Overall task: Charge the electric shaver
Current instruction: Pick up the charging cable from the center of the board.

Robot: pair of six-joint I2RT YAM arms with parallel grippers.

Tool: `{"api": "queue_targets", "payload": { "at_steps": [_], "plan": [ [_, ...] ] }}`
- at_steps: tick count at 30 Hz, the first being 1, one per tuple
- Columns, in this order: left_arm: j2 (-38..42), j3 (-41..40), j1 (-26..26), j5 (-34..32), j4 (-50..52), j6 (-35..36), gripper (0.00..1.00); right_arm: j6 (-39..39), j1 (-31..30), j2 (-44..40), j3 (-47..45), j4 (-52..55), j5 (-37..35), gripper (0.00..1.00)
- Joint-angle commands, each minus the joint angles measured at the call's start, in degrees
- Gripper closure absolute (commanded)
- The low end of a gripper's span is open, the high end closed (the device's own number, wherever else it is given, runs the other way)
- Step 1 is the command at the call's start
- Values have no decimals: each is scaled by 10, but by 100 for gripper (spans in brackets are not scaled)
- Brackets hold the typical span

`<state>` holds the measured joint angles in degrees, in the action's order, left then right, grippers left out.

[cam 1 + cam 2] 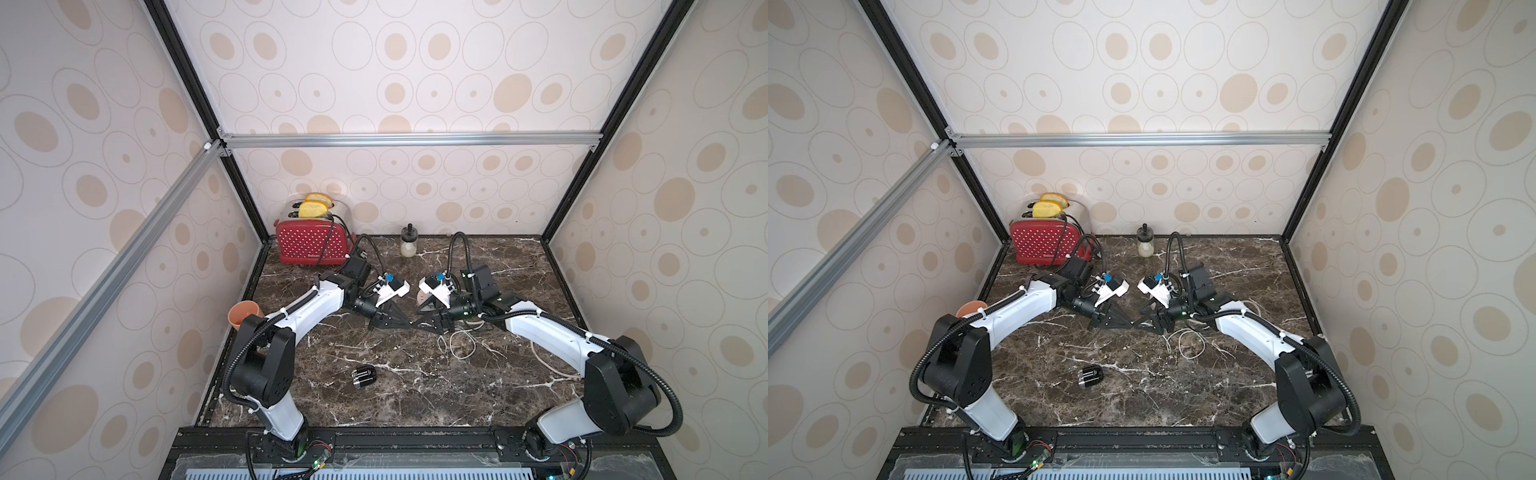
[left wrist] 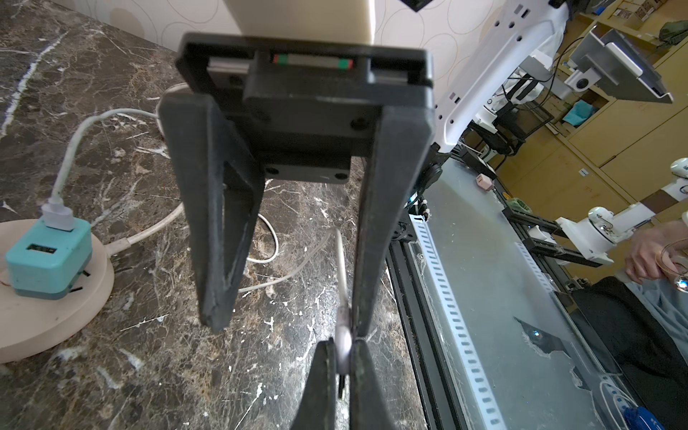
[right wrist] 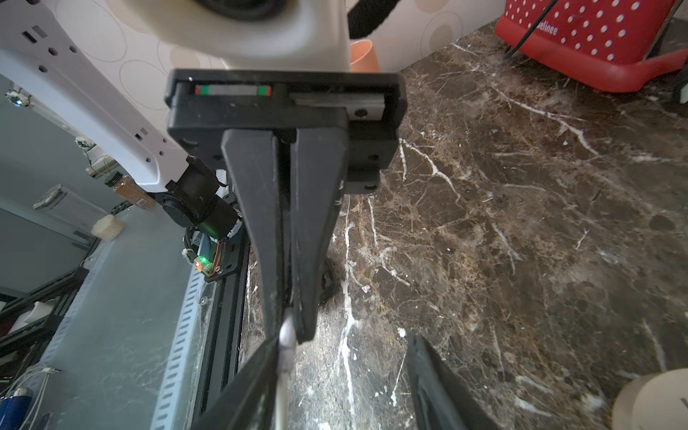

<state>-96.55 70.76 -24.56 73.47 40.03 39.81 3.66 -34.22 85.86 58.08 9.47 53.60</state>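
Nearest you, close to the table's front edge and left of centre, the electric shaver lies on its side with nothing touching it: a stubby black barrel with silvery stripes at one end, well apart from both arms. Both claws meet tip to tip farther back, near the middle of the table. Your left claw is pressed together on the pale connector at the free end of the white cable, a thin pinch at the very tips. Your right claw stands spread and holds nothing, with one finger just beside that connector. The cable's other end is plugged into the teal adapter, a rounded cube seated on the round pink disc, and its slack lies in soft loops on the table. This reads as the cable-fetching step: the end is secured, the shaver untouched. Your next move calls for carrying the connector toward the front edge without dragging the loops taut. You will need to find the shaver's port, which these views do not show. Polished marble and a smooth round body will likely let the shaver roll or slide, so consider bracing it with the free right claw
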Motion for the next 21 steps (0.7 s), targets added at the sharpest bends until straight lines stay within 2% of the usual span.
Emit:
{"api": "queue_targets", "payload": {
  "at_steps": [1,4,8,11,14,21],
  "plan": [
    [0,18,-2,7,20,19,100,6,-5,3,9,-2,8,47],
    [-1,16,-3,6,21,21,100,1,-5,3,7,-11,10,55],
    [-1,15,-3,6,28,29,100,-9,-4,-2,1,-26,16,56],
    [-2,16,-2,7,30,30,100,-7,-5,1,3,-20,23,69],
    [-1,16,-2,5,32,35,100,-5,-4,1,3,-17,27,75],
    [3,17,9,5,40,40,100,20,-4,-3,6,20,26,97]
  ]
}}
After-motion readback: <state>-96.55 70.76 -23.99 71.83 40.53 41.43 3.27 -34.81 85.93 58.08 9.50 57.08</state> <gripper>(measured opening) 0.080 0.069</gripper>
